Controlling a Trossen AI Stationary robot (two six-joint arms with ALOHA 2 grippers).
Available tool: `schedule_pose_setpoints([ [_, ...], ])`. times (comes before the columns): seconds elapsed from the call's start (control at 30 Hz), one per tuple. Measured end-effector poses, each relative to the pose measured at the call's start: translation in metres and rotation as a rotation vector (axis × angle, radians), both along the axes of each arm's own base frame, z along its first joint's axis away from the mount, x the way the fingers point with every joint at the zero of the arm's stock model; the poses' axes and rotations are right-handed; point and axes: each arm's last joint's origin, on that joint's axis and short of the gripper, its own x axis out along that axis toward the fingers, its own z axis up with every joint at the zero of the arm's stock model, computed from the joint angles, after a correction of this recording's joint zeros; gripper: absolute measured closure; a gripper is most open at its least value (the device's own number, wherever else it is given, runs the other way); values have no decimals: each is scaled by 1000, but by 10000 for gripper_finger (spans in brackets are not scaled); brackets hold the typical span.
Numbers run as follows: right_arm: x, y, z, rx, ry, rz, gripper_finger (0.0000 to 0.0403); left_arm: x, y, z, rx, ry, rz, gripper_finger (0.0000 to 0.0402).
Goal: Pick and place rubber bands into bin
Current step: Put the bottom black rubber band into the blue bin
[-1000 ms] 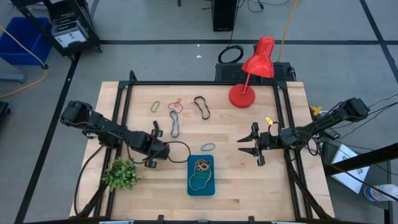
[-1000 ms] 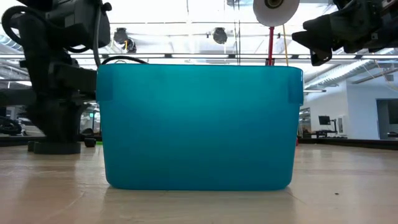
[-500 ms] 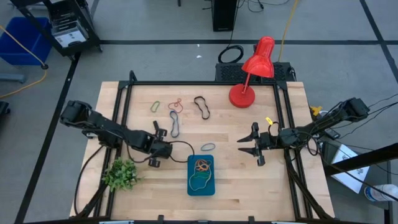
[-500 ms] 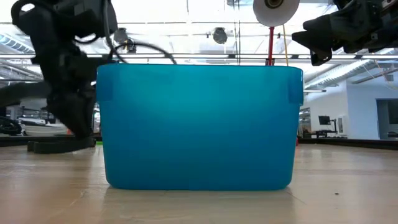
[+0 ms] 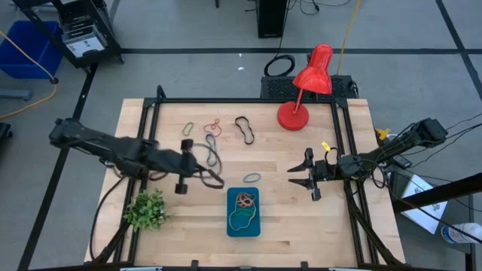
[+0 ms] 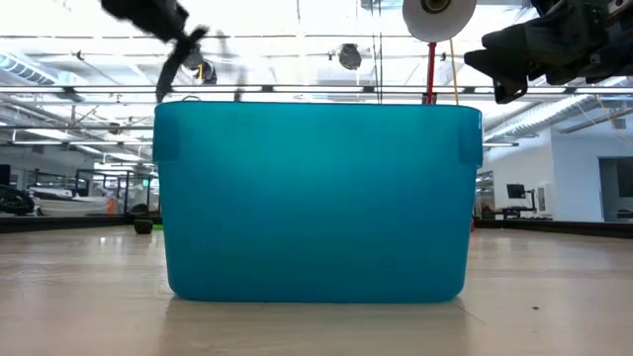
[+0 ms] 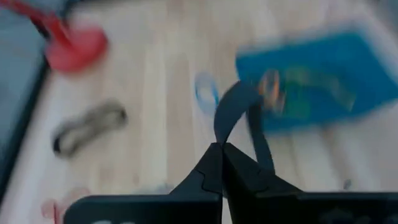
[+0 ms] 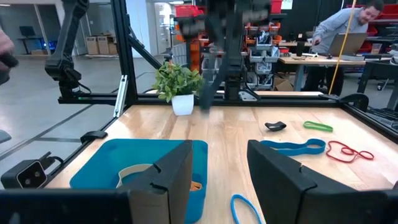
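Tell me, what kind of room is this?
Probably a robot lab or workshop: two robot arms work at a framed wooden table, with workbenches and a person at a laptop behind.

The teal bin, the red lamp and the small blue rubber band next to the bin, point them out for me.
teal bin (image 5: 233, 225): high view, bare floor near its left wall.
red lamp (image 5: 292, 117): high view, round base.
blue rubber band (image 5: 251, 178): high view, the loop itself.

Motion blur smears the bin (image 7: 317, 78) and the dangling black rubber band (image 7: 239, 115).
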Motion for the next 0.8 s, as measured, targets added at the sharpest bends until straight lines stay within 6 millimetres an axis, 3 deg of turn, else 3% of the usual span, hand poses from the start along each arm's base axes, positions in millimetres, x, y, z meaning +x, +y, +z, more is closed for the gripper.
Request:
schedule_pose_setpoints([
  [0.17, 0, 0, 0, -3, 0, 0, 257, -16, 4, 38, -84, -284, -26, 393],
  [0.37, 0, 0, 0, -3, 0, 1, 257, -18, 2, 56, -152, -451, -84, 393],
  [0.53, 0, 0, 0, -3, -1, 0, 254, -2, -4, 49, -174, -423, -137, 397],
  [0.8, 0, 0, 0, -3, -1, 0, 255, 44, -24, 22, -213, -378, -270, 396],
])
